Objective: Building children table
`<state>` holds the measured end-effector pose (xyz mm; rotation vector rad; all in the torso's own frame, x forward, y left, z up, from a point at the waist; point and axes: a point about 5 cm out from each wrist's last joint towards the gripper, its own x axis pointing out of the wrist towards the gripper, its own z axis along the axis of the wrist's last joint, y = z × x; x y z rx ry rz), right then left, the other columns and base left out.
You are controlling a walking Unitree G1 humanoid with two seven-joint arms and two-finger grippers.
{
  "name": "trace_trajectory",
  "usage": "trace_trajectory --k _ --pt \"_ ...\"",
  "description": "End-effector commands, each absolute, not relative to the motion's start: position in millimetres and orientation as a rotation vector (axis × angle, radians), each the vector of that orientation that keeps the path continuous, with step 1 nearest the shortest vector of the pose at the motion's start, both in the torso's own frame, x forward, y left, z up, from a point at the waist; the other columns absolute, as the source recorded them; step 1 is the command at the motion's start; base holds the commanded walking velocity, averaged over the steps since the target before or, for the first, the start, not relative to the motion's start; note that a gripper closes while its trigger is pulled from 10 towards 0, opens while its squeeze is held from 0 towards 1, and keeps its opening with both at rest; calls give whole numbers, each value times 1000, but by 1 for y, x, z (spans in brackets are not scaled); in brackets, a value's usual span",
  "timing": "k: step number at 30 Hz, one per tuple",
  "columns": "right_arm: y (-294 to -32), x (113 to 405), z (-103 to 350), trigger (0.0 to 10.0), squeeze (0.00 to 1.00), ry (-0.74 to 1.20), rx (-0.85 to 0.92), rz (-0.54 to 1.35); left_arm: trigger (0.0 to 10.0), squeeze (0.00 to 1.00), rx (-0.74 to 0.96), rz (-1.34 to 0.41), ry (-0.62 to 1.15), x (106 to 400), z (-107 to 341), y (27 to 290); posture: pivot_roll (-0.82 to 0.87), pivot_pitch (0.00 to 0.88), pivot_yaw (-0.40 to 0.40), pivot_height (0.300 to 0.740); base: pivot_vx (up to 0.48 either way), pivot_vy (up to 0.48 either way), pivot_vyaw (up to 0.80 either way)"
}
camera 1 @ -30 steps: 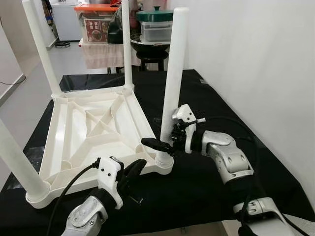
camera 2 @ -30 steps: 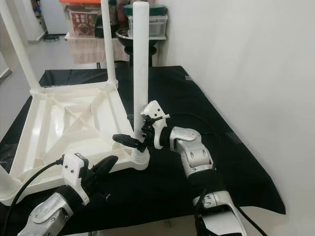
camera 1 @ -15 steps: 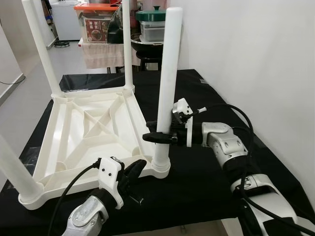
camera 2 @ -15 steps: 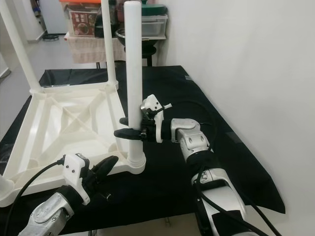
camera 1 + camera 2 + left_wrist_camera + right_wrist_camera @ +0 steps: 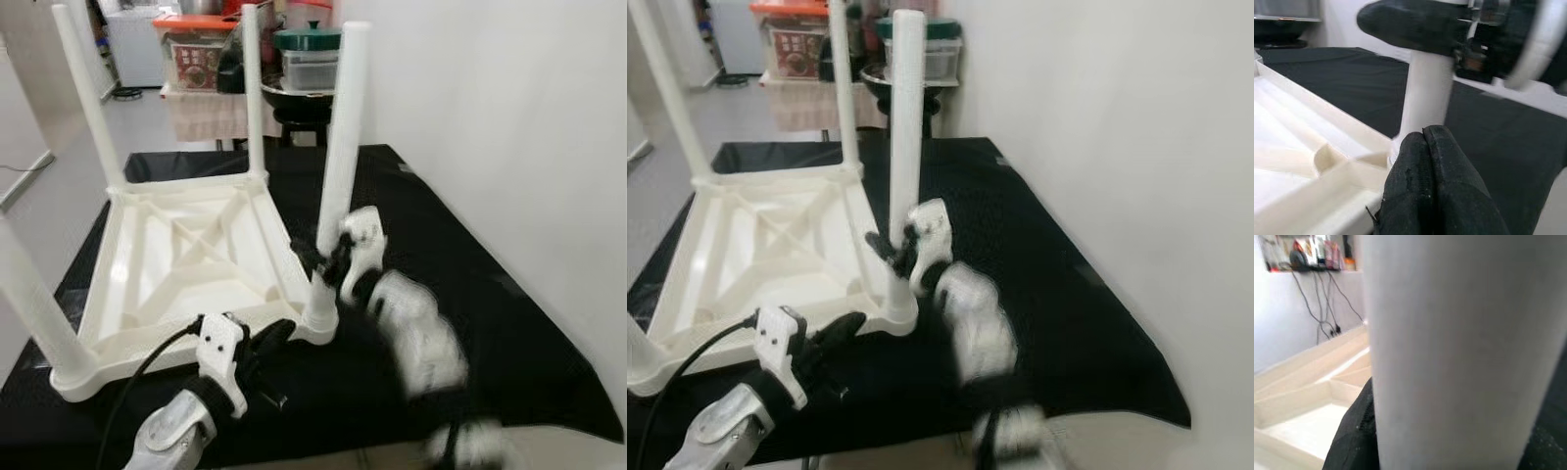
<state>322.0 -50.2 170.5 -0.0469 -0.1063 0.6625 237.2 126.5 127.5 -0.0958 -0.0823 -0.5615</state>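
Worktop: a table covered with a black cloth point(image 5: 460, 245); it stands beside a white wall point(image 5: 509, 117) on the robot's right.
Task thing: a white plastic children's table point(image 5: 186, 264) is laid upside down on the left and middle part of the worktop, with its ribbed underside facing up.
Legs: four white round plastic legs are seen standing up from its corners. Two are at the far corners, one is at the near left corner point(image 5: 34, 304), and one is at the near right corner point(image 5: 338, 147), close to the middle of the worktop's near edge.
Right hand: the right hand point(image 5: 328, 262) is placed at the near right leg, a little above its socket. Its black fingers are seen on both sides of the leg, closed on it. The arm is strongly blurred.
Right wrist view: the white leg point(image 5: 1459, 352) is very near to the camera, with a black finger point(image 5: 1354, 431) against it.
Left hand: the left hand point(image 5: 266, 338) is held low at the near edge of the upturned table, just beside the socket of the near right leg. Its two black fingers point(image 5: 1435, 186) are pressed together, with nothing between them.
Background: an orange-lidded storage box point(image 5: 196, 44) and a green pot lid point(image 5: 309, 37) are seen behind the far edge of the worktop.
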Motion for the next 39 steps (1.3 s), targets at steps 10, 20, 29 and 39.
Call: trace_trajectory --k 10,20,29,39 --pt "-55 329 132 10000 0 136 55 652 10000 0 -91 -570 -68 240 124 123 15 0 -63 740 0 0 0" --pt "-48 313 149 10000 1000 105 28 1037 10000 0 -100 -581 -63 239 122 118 26 0 -70 740 0 0 0" --pt "-74 332 152 10000 0 155 -128 1294 10000 0 -100 -579 -64 238 122 117 43 0 -78 740 0 0 0" --pt "-92 357 169 0 0 168 -8 1282 10000 0 -95 -578 -62 237 122 117 55 0 -78 740 0 0 0"
